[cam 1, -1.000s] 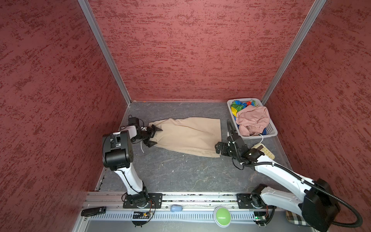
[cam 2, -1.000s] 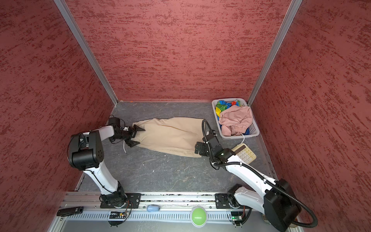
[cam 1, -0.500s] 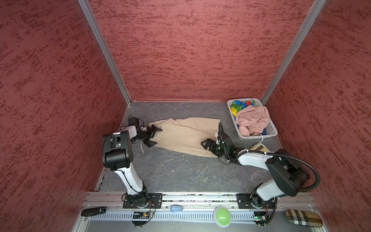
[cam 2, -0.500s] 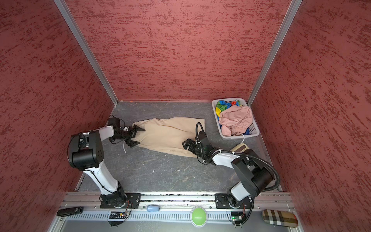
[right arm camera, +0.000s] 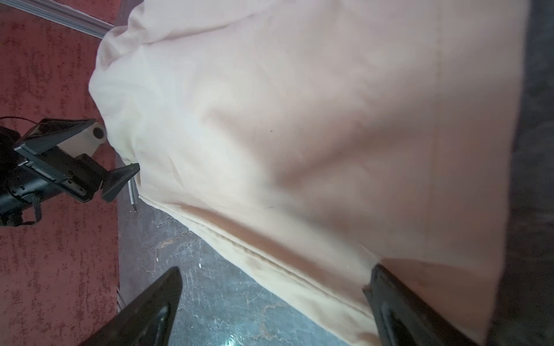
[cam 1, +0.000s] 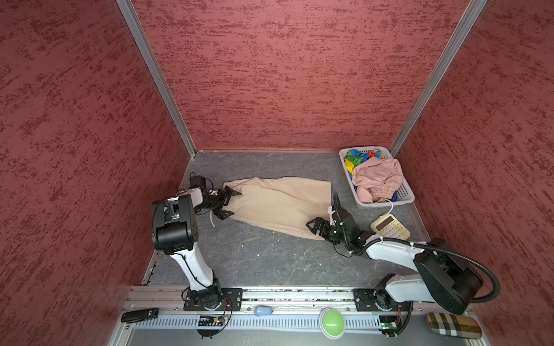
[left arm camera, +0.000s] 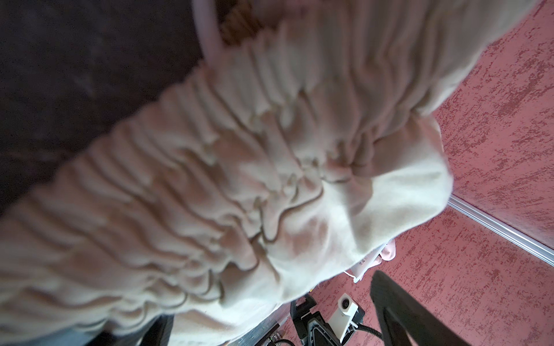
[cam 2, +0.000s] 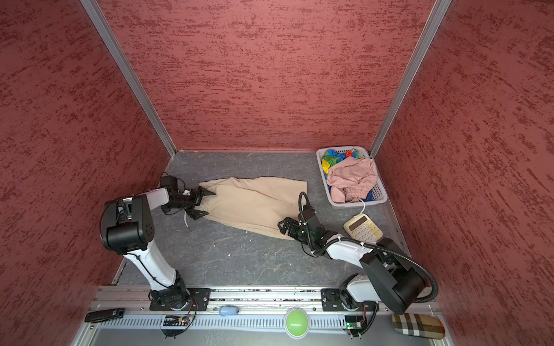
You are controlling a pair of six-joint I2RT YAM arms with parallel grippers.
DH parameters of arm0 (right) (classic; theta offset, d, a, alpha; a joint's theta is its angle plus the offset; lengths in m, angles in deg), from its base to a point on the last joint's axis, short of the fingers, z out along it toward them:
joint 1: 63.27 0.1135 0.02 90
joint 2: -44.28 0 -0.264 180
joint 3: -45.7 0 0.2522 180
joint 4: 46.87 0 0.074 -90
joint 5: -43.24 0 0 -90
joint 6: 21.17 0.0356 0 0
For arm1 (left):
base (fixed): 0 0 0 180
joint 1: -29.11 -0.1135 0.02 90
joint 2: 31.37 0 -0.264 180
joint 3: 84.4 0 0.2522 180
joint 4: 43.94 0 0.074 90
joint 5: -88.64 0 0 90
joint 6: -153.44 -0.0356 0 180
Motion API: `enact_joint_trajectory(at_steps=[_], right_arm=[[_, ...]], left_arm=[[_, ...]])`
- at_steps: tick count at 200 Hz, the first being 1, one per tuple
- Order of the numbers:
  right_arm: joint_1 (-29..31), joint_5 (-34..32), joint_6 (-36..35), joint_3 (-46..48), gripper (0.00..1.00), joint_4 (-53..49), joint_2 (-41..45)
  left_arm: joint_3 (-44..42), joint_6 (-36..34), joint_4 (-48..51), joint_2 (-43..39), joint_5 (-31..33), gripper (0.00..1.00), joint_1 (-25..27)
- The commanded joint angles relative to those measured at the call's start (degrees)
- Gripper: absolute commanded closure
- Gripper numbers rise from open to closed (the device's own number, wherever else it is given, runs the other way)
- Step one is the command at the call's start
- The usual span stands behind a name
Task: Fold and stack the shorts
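The beige shorts [cam 1: 278, 206] [cam 2: 254, 203] lie flat on the grey floor, waist to the left. My left gripper [cam 1: 233, 203] [cam 2: 207, 203] is open, with the gathered waistband [left arm camera: 239, 167] between its spread fingers [left arm camera: 404, 314]. My right gripper [cam 1: 319, 227] [cam 2: 292, 229] is open at the near right hem corner. In the right wrist view the right gripper [right arm camera: 275, 269] has one finger over the cloth and the other above bare floor. The pink shorts [cam 1: 377, 176] [cam 2: 353, 176] and the rainbow shorts [cam 1: 355, 157] [cam 2: 332, 157] lie crumpled in the basket.
The white basket [cam 1: 383, 204] [cam 2: 356, 204] stands in the back right corner. A cream calculator [cam 1: 389, 227] lies just in front of it, close to my right arm. Red walls enclose three sides. On the front rail sit a green button [cam 1: 332, 319], a plaid case [cam 1: 452, 325] and a black remote [cam 1: 139, 314].
My right gripper has moved left from the shorts' right edge to the near hem corner, and its arm has swung and come back low. The left arm has not moved.
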Motion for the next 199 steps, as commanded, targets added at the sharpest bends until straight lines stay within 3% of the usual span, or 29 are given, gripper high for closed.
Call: enact_joint_trajectory(at_steps=[1, 13, 41, 60, 77, 109, 131, 149, 199], right_arm=[[-3.3, -4.4, -5.9, -3.2, 0.01, -13.0, 2.2], [-4.1, -5.5, -9.0, -7.4, 0.01, -17.0, 3.3], [-7.7, -4.4, -14.3, -15.4, 0.01, -20.6, 2.0], [-9.2, -2.6, -17.0, -21.9, 0.01, -21.5, -2.2], [-9.2, 0.1, -18.3, -28.9, 0.01, -20.0, -8.7], [-9.2, 10.1, -15.1, -39.9, 0.01, -10.2, -20.8], [-9.0, 17.0, -9.4, -45.4, 0.01, -0.9, -29.8], [-9.0, 20.0, -6.5, -49.7, 0.01, 3.5, -36.6], [-10.6, 20.8, -7.5, -55.6, 0.01, 4.7, -48.1]], left_arm=[[1.1, -0.8, -0.5, -2.7, 2.2, 0.01, -0.1], [4.0, -2.5, 1.5, -6.6, 4.7, 0.01, 1.1], [14.5, -9.1, 11.9, -9.4, 18.2, 0.01, 1.8], [18.3, -9.7, 13.6, -8.4, 20.6, 0.01, 1.0], [20.6, -7.4, 11.2, -7.6, 17.2, 0.01, 3.6], [24.4, 1.0, 5.3, 0.2, 7.9, 0.01, 13.3], [29.4, 1.4, 6.3, 6.7, 8.8, 0.01, 17.8], [32.2, 0.7, 7.5, 10.6, 10.7, 0.01, 16.9], [30.2, -1.5, 7.2, 14.9, 11.5, 0.01, 10.2]])
